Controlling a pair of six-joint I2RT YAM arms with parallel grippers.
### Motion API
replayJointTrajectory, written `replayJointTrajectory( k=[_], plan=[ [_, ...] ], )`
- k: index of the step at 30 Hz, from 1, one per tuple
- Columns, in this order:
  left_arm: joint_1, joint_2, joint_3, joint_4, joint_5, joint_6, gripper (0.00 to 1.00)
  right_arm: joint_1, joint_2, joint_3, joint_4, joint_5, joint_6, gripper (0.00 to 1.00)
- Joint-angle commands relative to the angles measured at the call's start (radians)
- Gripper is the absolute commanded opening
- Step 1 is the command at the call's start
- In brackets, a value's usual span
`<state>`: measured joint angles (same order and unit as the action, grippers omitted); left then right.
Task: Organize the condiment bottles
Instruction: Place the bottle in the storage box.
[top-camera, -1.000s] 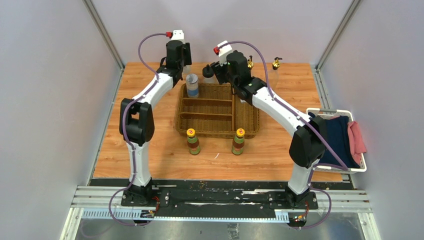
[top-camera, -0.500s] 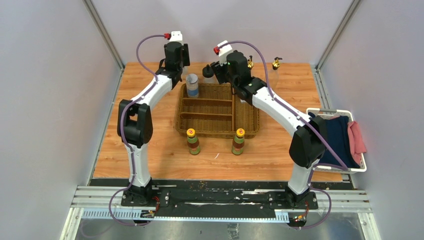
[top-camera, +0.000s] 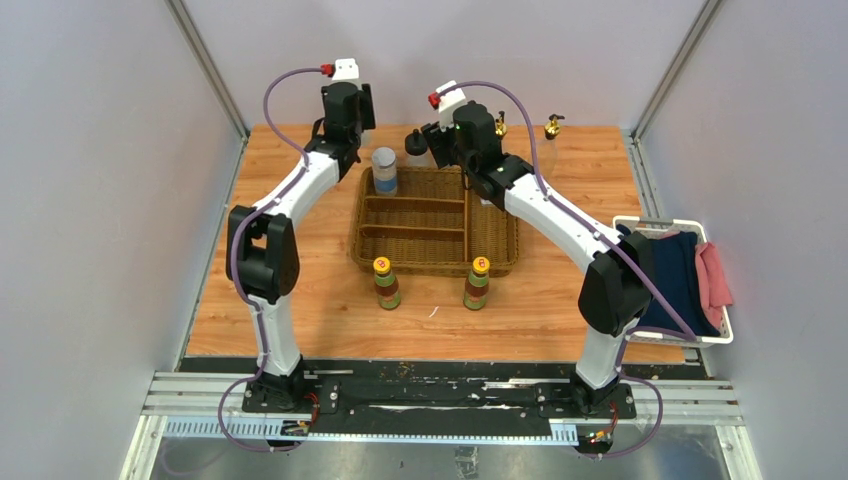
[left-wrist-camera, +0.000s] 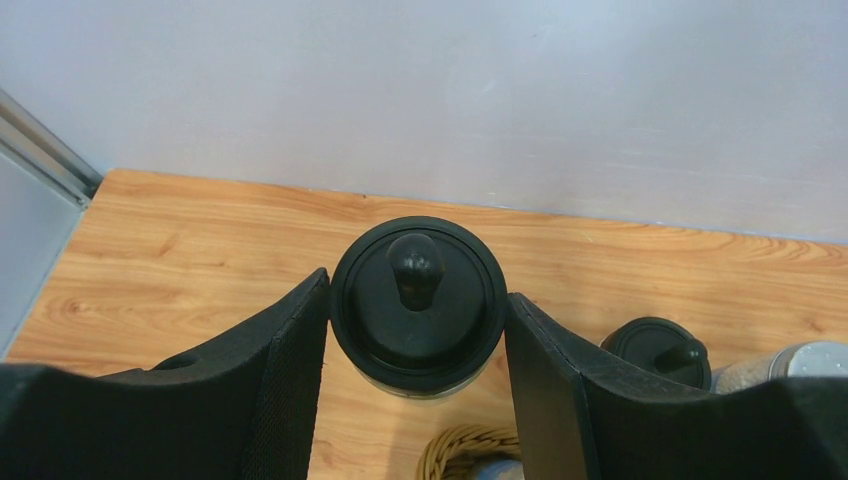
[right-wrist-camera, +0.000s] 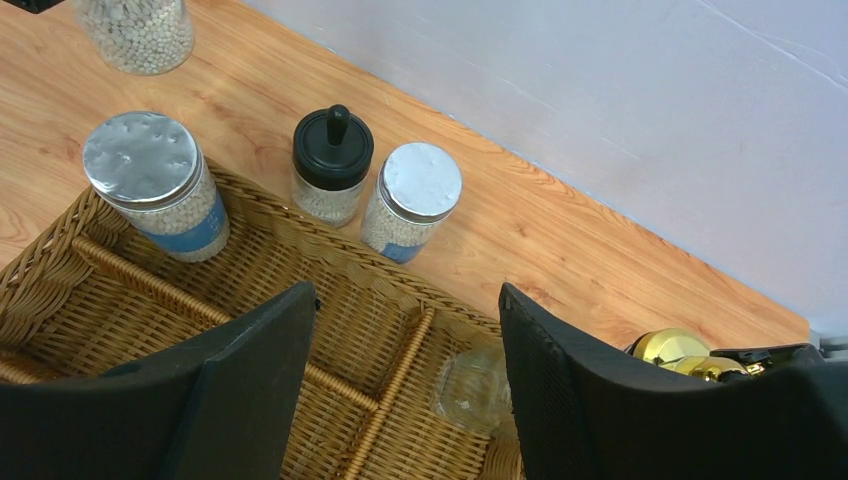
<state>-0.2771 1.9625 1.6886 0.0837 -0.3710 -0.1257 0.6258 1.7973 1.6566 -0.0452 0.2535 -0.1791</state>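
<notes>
behind wicker tray (top-camera: 436, 269): black-capped jar (right-wrist-camera: 332, 150), grey-lidded jar (right-wrist-camera: 421, 182) block me, wall (right-wrist-camera: 600, 80) close | tray's far-left compartment: second grey-lidded jar (right-wrist-camera: 142, 160) | tray's nearer left compartments: open above | before tray: yellow-capped bottles (top-camera: 387, 285) (top-camera: 477, 285), gap between

Bright, even light; soft shadows; sharp.

On my screen I see a small cell closed by three plain walls of pale grey-lilac colour: the back wall (top-camera: 450, 40), the left wall (top-camera: 90, 200) and the right wall (top-camera: 770, 120). They meet at the left post (top-camera: 206, 65) and the right post (top-camera: 675, 65), both of aluminium. The bench (top-camera: 300, 320) has a top of warm orange wood, lit softly and evenly, and at its near edge a black plate (top-camera: 450, 390) lies across silver rails (top-camera: 190, 405), with a dull metal floor (top-camera: 400, 462) below.
</notes>
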Motion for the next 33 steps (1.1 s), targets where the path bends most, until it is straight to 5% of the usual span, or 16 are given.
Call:
replayJointTrajectory(
  k=[1,33],
  plan=[
    [0.004,-0.073,-0.014,0.076,-0.030,0.008,0.03,-0.009,-0.025,-0.016,-0.002,0.002,0.018,0.70],
    [-0.022,-0.337,-0.221,0.072,-0.112,-0.013,0.00,0.023,-0.151,-0.092,-0.017,0.033,0.041,0.70]
  ],
)
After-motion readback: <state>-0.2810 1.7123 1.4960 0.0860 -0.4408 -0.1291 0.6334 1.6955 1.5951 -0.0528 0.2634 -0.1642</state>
